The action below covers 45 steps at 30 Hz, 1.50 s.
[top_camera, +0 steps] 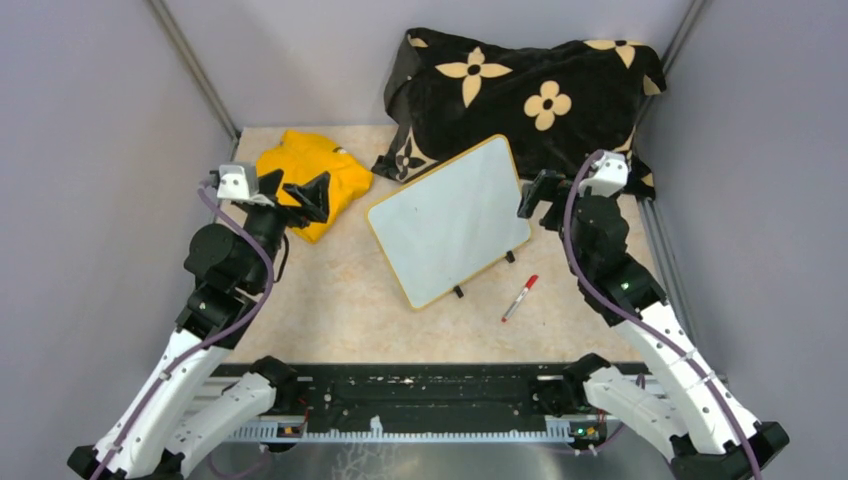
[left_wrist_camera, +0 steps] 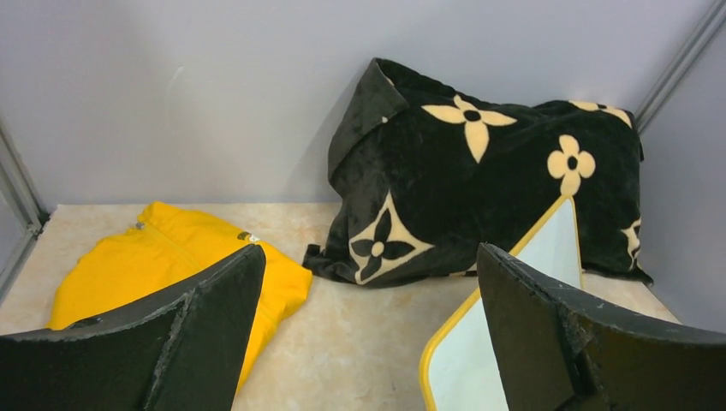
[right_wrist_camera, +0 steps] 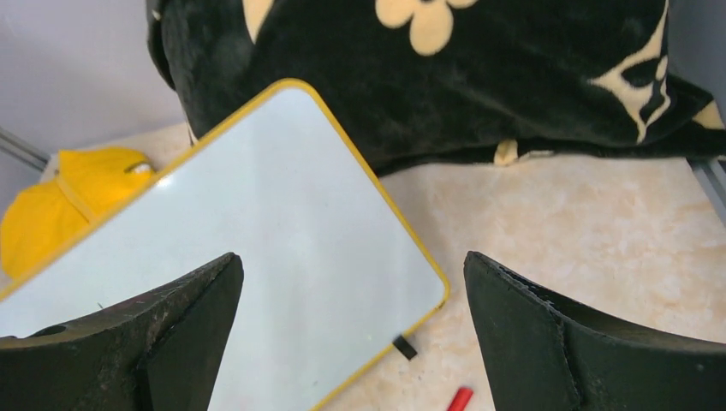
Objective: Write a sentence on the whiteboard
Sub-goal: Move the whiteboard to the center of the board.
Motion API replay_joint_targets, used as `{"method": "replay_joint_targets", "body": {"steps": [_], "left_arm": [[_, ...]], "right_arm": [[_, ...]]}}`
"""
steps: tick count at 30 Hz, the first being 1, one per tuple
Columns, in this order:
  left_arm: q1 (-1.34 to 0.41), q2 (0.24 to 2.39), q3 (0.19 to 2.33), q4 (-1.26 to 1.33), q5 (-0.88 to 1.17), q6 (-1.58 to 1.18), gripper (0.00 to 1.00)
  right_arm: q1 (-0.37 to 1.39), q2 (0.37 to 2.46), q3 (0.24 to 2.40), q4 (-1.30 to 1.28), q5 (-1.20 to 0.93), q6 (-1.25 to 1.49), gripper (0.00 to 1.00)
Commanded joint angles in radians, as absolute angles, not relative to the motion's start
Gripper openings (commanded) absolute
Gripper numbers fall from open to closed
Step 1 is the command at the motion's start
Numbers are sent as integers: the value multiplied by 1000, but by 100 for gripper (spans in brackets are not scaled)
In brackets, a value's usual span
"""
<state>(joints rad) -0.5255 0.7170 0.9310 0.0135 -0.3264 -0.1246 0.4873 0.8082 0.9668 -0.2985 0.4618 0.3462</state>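
Whiteboard: blank, mid table; judged stiff, light, slick; to be steadied at rim. Red marker beside near corner. Left gripper, right gripper: spread, empty.

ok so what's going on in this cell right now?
Nothing is being handled yet. The white rectangular whiteboard with a yellow rim sits on the beige table and is blank, so writing has not started. The red marker pen lies on the table near the board's front edge, apart from it. The left tool is open near the yellow folded cloth. The right tool is open beside the board's right corner. Neither holds anything. A black flower-patterned blanket is at the back.
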Motion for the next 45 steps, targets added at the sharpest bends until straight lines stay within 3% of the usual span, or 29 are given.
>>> {"method": "replay_joint_targets", "body": {"steps": [1,12,22,30,35,45], "left_arm": [[-520,664,857,105,-267,-97,99],[-518,612,698,198,-209,-117,99],[-520,571,612,230,-197,-147,99],[-536,574,605,233,-215,-145,99],[-549,569,602,231,-236,-141,99],[-559,572,601,227,-245,-141,99]], "right_arm": [[480,758,902,-310,413,370,98],[480,774,606,-223,181,424,86],[480,919,445,52,216,444,88],[480,984,329,309,279,415,63],[480,1014,297,339,321,456,53],[428,1129,320,352,325,484,48]]}}
